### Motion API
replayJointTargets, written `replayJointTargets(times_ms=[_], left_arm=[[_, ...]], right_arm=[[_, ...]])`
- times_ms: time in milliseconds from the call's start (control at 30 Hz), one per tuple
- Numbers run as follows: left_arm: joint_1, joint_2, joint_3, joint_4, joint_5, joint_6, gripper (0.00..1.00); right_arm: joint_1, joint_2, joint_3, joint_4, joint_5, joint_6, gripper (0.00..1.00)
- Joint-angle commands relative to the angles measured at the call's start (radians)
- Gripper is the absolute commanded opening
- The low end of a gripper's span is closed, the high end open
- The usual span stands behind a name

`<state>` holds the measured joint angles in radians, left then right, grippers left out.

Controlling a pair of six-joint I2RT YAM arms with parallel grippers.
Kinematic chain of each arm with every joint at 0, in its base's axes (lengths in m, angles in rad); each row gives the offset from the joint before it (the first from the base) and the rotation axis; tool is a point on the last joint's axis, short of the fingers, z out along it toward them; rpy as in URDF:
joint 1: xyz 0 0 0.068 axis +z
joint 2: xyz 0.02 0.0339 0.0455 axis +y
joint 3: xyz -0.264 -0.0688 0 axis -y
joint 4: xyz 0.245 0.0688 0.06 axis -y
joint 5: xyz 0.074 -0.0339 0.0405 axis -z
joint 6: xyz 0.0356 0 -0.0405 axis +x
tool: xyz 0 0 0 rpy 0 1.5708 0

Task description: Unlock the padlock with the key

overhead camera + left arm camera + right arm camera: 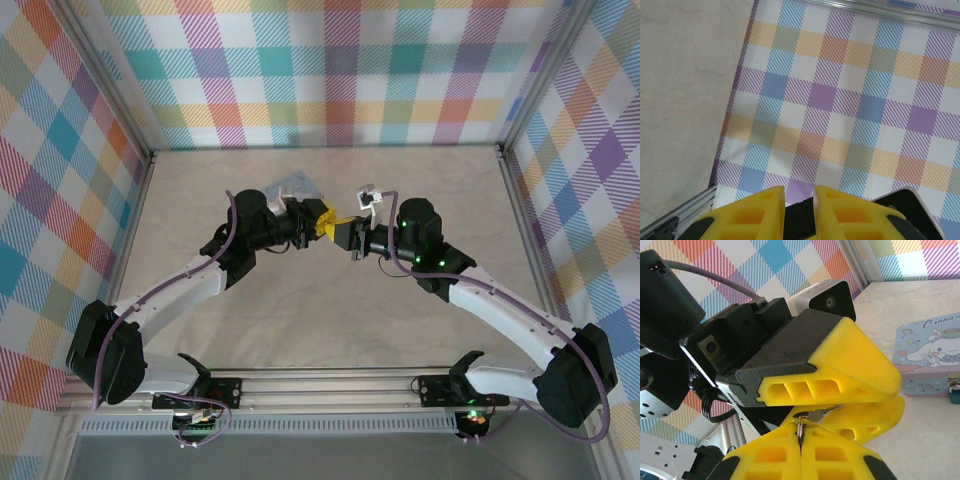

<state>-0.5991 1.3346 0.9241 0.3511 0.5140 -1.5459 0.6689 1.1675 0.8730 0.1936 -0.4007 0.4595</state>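
Key held between both grippers in mid-air, padlock hanging on the tin's clasp

The right gripper (801,432) has its fingers closed on the key (812,416) at its ring end. The left gripper (892,392) has its fingers nearly together around the blade, but whether they pinch it I cannot tell. The padlock (955,392) hangs from the clasp on the tin's front. Best to secure one firm grip that leaves the blade protruding.

Beneath the left gripper (322,222) lies a pale, marbled beige table top (330,330), evenly lit. Beyond it and to both sides stand walls (340,70) in pastel plaid. They meet the table top along what appear to be aluminium rails (330,149).
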Motion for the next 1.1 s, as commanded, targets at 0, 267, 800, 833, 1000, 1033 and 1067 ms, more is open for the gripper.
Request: replayJointTargets(times_ms=[0, 267, 800, 833, 1000, 1033, 1067], left_arm=[[0.004, 0.004, -0.008, 0.046, 0.009, -0.001, 0.18], [0.004, 0.008, -0.007, 0.045, 0.010, 0.007, 0.00], [0.003, -0.145, 0.057, -0.010, -0.154, 0.539, 0.00], [0.002, -0.149, 0.053, 0.009, -0.150, 0.555, 0.00], [-0.001, -0.146, 0.040, 0.085, -0.130, 0.570, 0.00], [-0.002, -0.146, 0.039, 0.095, -0.127, 0.571, 0.00], [-0.002, -0.143, 0.040, 0.096, -0.125, 0.576, 0.00]], right_arm=[[0.008, -0.024, -0.009, 0.013, 0.000, 0.008, 0.01], [0.007, -0.032, -0.014, 0.003, 0.006, 0.010, 0.02], [-0.046, -0.052, -0.031, 0.161, -0.133, 0.292, 0.46], [-0.046, -0.039, -0.017, 0.168, -0.149, 0.307, 0.48], [-0.045, 0.008, 0.031, 0.204, -0.180, 0.336, 0.52], [-0.045, 0.016, 0.036, 0.217, -0.183, 0.341, 0.52], [-0.045, 0.023, 0.039, 0.231, -0.187, 0.346, 0.53]])
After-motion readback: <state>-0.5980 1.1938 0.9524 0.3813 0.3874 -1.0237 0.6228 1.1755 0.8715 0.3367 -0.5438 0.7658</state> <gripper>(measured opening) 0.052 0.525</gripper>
